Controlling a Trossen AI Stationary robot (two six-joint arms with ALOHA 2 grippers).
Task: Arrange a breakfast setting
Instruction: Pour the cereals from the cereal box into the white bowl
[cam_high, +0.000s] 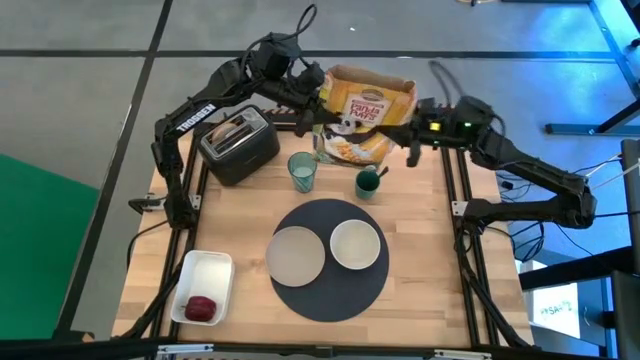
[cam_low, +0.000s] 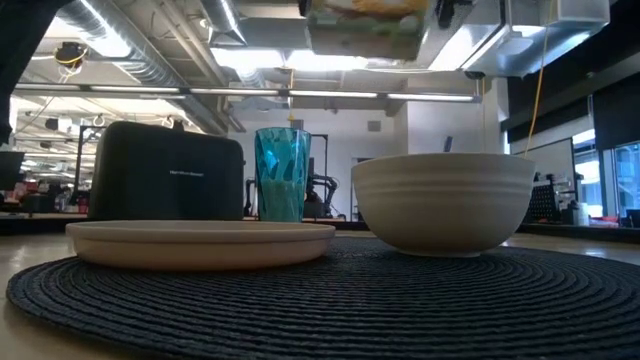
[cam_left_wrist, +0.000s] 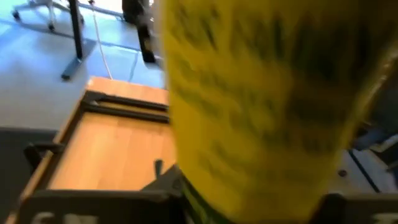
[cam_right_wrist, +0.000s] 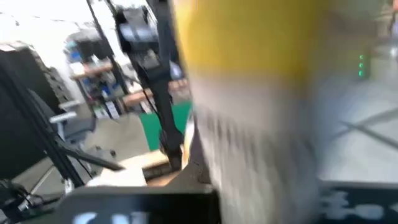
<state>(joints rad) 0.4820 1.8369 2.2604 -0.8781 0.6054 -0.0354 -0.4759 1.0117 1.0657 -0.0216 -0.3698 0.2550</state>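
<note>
Where mat (cam_high: 330, 296) lies: one plate (cam_high: 297, 254) (one bowl (cam_high: 355, 244))

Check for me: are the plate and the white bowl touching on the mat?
Apart. The high view shows a strip of dark mat between the plate and the white bowl; the low view shows a gap too.

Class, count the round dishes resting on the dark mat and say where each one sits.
2: the pale plate on the mat's left half, the white bowl on its right half. None appears hidden.
</note>
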